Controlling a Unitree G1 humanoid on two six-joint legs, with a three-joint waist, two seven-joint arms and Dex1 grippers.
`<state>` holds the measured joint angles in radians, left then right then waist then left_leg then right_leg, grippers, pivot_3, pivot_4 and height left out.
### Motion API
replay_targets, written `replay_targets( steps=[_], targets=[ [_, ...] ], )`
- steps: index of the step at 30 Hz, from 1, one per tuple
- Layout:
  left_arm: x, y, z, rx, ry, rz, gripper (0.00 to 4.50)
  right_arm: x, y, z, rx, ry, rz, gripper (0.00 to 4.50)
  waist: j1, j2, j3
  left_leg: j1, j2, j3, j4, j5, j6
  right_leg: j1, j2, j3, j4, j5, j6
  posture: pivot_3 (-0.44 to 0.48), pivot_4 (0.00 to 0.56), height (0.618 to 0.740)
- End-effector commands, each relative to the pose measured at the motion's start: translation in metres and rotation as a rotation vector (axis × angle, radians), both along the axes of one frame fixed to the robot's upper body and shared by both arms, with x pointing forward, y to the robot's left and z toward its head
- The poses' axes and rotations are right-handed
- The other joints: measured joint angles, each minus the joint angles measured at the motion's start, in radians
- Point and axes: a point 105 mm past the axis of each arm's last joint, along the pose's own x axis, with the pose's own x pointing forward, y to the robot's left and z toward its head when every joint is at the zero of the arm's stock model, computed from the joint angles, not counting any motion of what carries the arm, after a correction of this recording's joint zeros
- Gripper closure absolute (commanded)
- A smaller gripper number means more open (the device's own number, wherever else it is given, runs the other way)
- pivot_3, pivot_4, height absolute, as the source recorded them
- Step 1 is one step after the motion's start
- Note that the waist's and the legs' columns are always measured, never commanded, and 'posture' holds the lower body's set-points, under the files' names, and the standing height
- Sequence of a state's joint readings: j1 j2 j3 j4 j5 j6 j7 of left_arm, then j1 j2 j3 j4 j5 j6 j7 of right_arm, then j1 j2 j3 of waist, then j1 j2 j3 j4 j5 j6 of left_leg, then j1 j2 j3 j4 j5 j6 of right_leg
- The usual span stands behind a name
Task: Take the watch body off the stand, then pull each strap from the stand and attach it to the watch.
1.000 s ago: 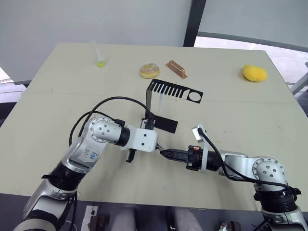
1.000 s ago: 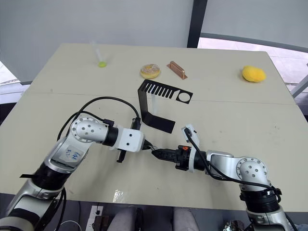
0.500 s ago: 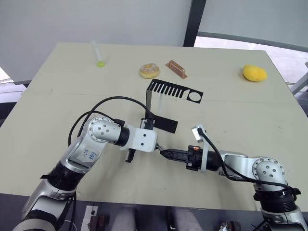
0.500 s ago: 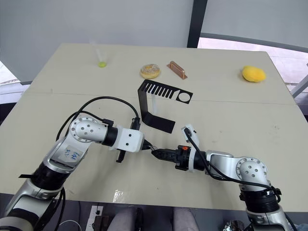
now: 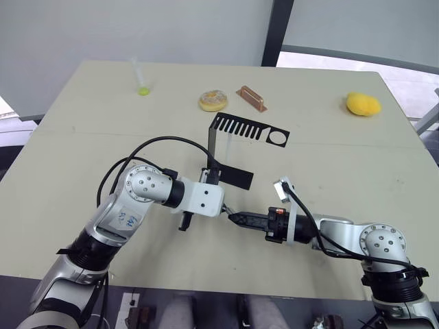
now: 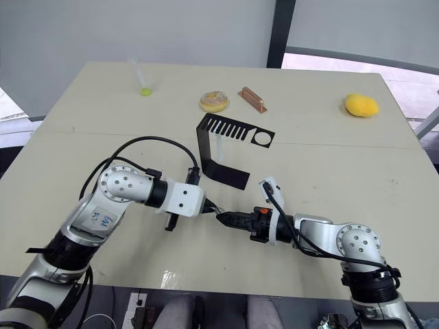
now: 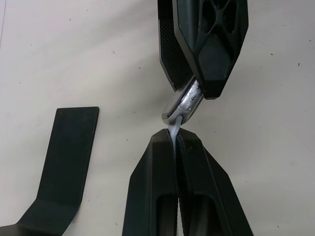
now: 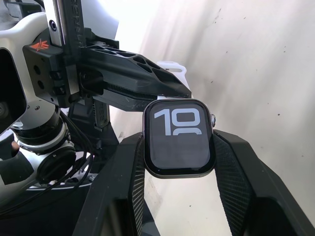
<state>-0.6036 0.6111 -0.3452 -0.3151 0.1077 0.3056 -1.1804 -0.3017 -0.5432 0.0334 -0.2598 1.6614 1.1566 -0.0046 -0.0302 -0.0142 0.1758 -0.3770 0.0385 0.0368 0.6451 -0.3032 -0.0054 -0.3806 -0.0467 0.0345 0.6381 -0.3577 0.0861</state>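
Note:
The watch body (image 8: 179,138), black screen with white digits and a silver rim, sits between the fingers of my right gripper (image 5: 235,218), which is shut on it low over the table's front middle. My left gripper (image 7: 173,136) is shut on a thin white strap (image 7: 173,129), whose end meets the rim of the watch body (image 7: 185,101). The two grippers stand tip to tip. Behind them is the black stand (image 5: 236,137), its foot on the table and its slotted top plate raised. A pale narrow strip (image 6: 218,145) seems to hang under that plate.
Along the far side of the table (image 5: 82,157) lie a green-tipped tube (image 5: 141,81), a doughnut (image 5: 213,101), a copper-coloured block (image 5: 252,97) and a yellow lump (image 5: 363,104). The foot of the stand (image 7: 64,162) lies close beside my left fingers.

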Motion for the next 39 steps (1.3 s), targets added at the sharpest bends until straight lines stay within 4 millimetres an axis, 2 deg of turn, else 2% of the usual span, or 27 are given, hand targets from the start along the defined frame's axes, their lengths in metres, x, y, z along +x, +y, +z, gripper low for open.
replay_targets(
  steps=[1,2,5,7,10,12,15,17,19,22,25,28,31,34,39],
  targets=[
    [-0.021,-0.019,0.032,-0.094,-0.078,-0.127,4.5,-0.004,0.005,-0.011,-0.041,0.029,0.02,2.99,0.0,0.0,0.0,0.0,0.0,0.0,0.0,0.0,0.0,0.0,0.0,0.0,0.0,0.0,0.0,0.0,0.15,0.74],
    [-0.021,-0.019,0.033,-0.102,-0.071,-0.119,4.5,-0.004,0.005,-0.01,-0.038,0.026,0.024,2.99,0.0,0.0,0.0,0.0,0.0,0.0,0.0,0.0,0.0,0.0,0.0,0.0,0.0,0.0,0.0,0.0,0.15,0.74],
    [-0.021,-0.013,0.03,-0.089,-0.049,-0.095,3.5,-0.007,0.007,-0.004,-0.013,-0.005,0.041,2.99,0.0,0.0,0.0,0.0,0.0,0.0,0.0,0.0,0.0,0.0,0.0,0.0,0.0,0.0,0.0,0.0,0.15,0.74],
    [-0.018,0.001,0.029,-0.071,-0.027,-0.066,2.56,-0.009,0.007,0.002,0.006,-0.031,0.055,2.99,-0.001,0.0,0.0,0.0,0.0,0.0,0.0,0.0,0.0,0.0,0.0,0.0,0.0,0.0,0.0,0.0,0.15,0.74],
    [-0.016,0.025,0.027,-0.036,-0.008,-0.037,0.91,-0.011,0.005,0.005,-0.009,-0.069,0.074,2.99,-0.005,0.0,0.0,-0.001,0.0,0.0,0.0,0.0,0.0,-0.002,0.0,0.0,0.001,0.0,0.0,0.0,0.15,0.74],
    [-0.011,0.06,0.024,-0.028,0.013,0.026,0.02,-0.011,0.002,0.01,-0.022,-0.139,0.08,2.99,-0.009,0.001,0.001,-0.001,0.0,0.0,-0.001,0.0,0.0,-0.003,0.0,0.0,0.001,0.0,0.0,0.0,0.15,0.74],
    [-0.013,0.085,0.022,-0.052,0.045,0.046,0.0,-0.01,-0.001,0.02,-0.03,-0.266,0.092,2.99,-0.008,0.001,0.001,-0.001,0.001,0.0,-0.001,0.0,0.0,-0.004,0.0,0.0,0.002,0.0,-0.001,0.0,0.15,0.74],
    [-0.02,0.093,0.029,-0.21,0.122,0.046,0.0,-0.013,-0.002,0.034,-0.107,-0.561,0.142,2.99,-0.004,0.002,0.001,-0.003,0.001,0.0,0.0,0.0,0.0,-0.005,-0.001,0.0,0.001,0.0,-0.001,0.0,0.15,0.74],
    [-0.025,0.1,0.032,-0.338,0.195,0.07,0.0,-0.025,-0.002,0.04,-0.19,-0.847,0.261,2.99,0.004,0.002,0.001,-0.011,-0.001,0.0,0.002,0.0,0.0,-0.011,-0.003,-0.001,0.001,0.0,0.0,0.0,0.15,0.74],
    [-0.031,0.107,0.034,-0.477,0.265,0.082,0.0,-0.037,-0.009,0.035,-0.306,-1.145,0.425,2.99,0.004,0.001,0.001,-0.013,-0.002,-0.001,0.002,0.0,0.0,-0.012,-0.003,-0.002,0.0,0.001,0.001,0.0,0.15,0.74],
    [-0.035,0.122,0.02,-0.428,0.256,0.116,0.0,-0.042,-0.019,0.027,-0.401,-1.287,0.527,2.99,0.002,0.001,0.001,-0.013,-0.002,-0.001,0.002,0.0,0.0,-0.012,-0.002,-0.002,0.001,0.001,0.001,0.0,0.15,0.74],
    [-0.041,0.128,0.014,-0.399,0.279,0.114,0.0,-0.04,-0.03,0.022,-0.47,-1.333,0.569,2.99,-0.003,0.0,0.001,-0.01,-0.002,0.001,0.003,0.0,0.0,-0.012,-0.001,0.0,0.004,0.0,0.001,0.0,0.15,0.74],
    [-0.044,0.122,0.02,-0.441,0.285,0.088,0.0,-0.037,-0.032,0.018,-0.471,-1.323,0.56,2.99,0.0,0.0,0.001,-0.009,-0.002,0.001,0.003,0.0,-0.001,-0.012,-0.002,0.0,0.006,0.0,0.0,0.0,0.15,0.74],
    [-0.044,0.115,0.035,-0.513,0.258,0.056,0.0,-0.033,-0.023,0.019,-0.435,-1.313,0.542,2.99,0.001,0.0,0.001,-0.009,-0.001,0.001,0.003,0.0,-0.001,-0.011,-0.002,0.0,0.006,0.0,0.0,0.0,0.15,0.74],
    [-0.051,0.112,0.04,-0.437,0.24,0.016,0.0,-0.012,0.014,0.02,-0.375,-1.231,0.525,2.99,-0.015,0.0,0.001,-0.008,-0.001,0.0,0.003,0.001,-0.002,-0.012,-0.001,0.0,0.008,0.0,0.0,0.0,0.15,0.74]
  ],
)
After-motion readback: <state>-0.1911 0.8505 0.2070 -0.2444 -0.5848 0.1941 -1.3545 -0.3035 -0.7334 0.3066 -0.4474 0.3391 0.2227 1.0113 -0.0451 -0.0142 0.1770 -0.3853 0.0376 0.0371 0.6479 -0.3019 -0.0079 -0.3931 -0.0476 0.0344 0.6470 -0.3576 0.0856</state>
